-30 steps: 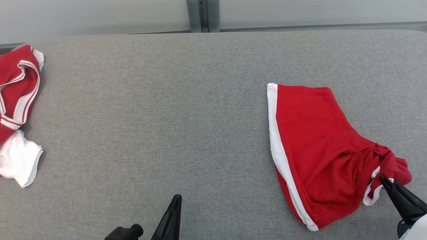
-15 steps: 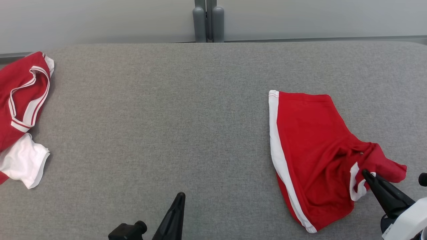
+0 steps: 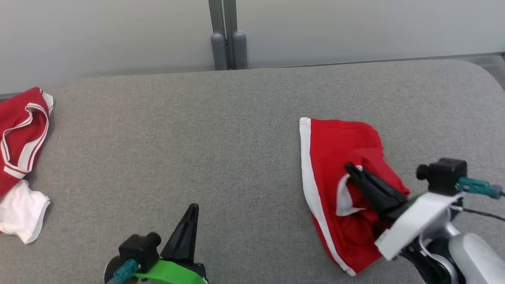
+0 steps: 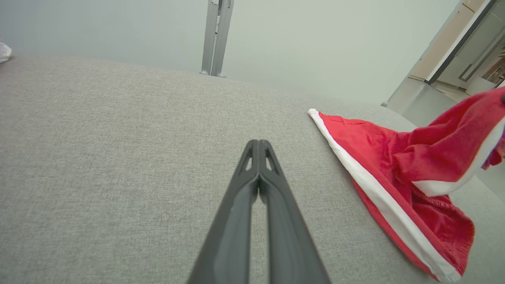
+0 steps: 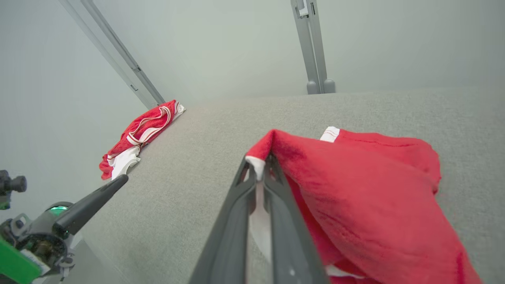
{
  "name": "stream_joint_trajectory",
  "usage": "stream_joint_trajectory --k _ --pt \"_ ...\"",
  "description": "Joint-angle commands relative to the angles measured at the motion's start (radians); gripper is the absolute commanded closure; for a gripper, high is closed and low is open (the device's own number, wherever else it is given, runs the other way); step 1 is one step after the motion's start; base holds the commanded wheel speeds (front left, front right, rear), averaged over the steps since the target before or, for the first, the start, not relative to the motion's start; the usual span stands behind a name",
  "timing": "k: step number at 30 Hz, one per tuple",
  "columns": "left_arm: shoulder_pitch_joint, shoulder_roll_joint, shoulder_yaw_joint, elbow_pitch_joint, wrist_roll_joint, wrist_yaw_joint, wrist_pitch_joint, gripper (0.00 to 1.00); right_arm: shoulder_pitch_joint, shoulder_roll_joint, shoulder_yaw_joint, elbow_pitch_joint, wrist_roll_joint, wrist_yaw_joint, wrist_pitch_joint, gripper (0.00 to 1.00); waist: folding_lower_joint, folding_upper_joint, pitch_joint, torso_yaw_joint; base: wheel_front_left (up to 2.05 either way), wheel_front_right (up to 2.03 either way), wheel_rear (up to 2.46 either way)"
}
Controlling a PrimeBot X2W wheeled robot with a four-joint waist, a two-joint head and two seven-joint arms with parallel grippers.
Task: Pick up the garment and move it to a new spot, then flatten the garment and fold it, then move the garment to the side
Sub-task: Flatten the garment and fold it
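The garment (image 3: 335, 150) is a pair of red shorts with a white side stripe, lying on the right half of the grey table (image 3: 177, 138). My right gripper (image 3: 350, 169) is shut on its white-trimmed hem corner and holds that corner lifted over the middle of the garment (image 5: 355, 189); the wrist view shows the cloth pinched at the fingertips of the right gripper (image 5: 260, 159). The lifted flap also hangs at the right in the left wrist view over the garment (image 4: 394, 157). My left gripper (image 3: 192, 208) is shut and holds nothing near the table's front edge, well left of the garment; its fingers (image 4: 258, 146) touch.
A second red and white garment (image 3: 19, 142) lies crumpled at the table's far left edge, seen too in the right wrist view (image 5: 138, 136). A grey post (image 3: 225, 39) stands behind the table's back edge. Bare grey cloth lies between the two garments.
My right gripper has carried the hem corner up and leftward across the garment, folding it over. The camera has also shifted, showing more of both arms.
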Motion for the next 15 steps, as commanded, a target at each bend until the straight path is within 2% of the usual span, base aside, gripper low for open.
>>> stream_joint_trajectory --k 1,8,15 --pt "-0.033 0.012 0.000 0.020 0.015 -0.008 0.002 1.00 -0.050 0.025 0.026 0.020 0.004 0.000 -0.008 1.00 0.0001 0.0000 -0.015 -0.007 0.00 0.00 0.00" --pt "-0.186 0.002 0.000 0.148 0.026 -0.036 -0.006 1.00 -0.299 0.163 0.120 0.179 0.024 0.000 -0.042 1.00 0.0001 0.0000 -0.021 0.004 0.00 0.00 0.00" --pt "-0.322 -0.023 -0.002 0.271 0.034 -0.057 -0.038 1.00 -0.473 0.259 0.127 0.350 0.041 0.000 -0.155 1.00 0.0001 0.0000 -0.014 0.012 0.00 0.00 0.00"
